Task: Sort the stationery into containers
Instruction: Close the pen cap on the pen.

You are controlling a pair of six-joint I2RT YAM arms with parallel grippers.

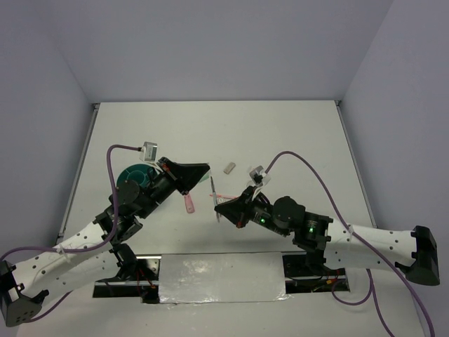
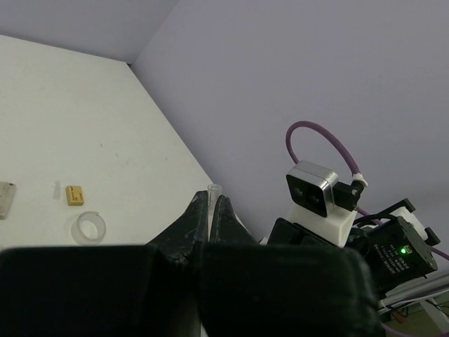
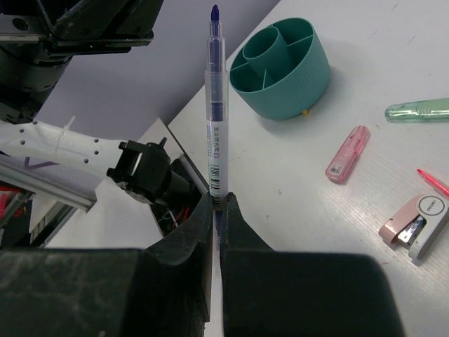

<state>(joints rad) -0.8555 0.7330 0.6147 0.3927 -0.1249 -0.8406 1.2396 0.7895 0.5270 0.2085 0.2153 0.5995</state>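
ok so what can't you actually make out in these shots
- Top view: the left arm covers most of the teal organizer; its compartments are hidden.
- Left wrist view: a clear stub shows at the tip of the left tool; gripped or behind, cannot tell.
- Right wrist view: the pen has its lower end buried in the right tool; the thin pink pen is cut off by the right edge.

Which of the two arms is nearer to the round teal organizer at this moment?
Left. The left arm overlaps the organizer in the top view and hides part of it; the right arm stands far to its right, beyond the pink stick.
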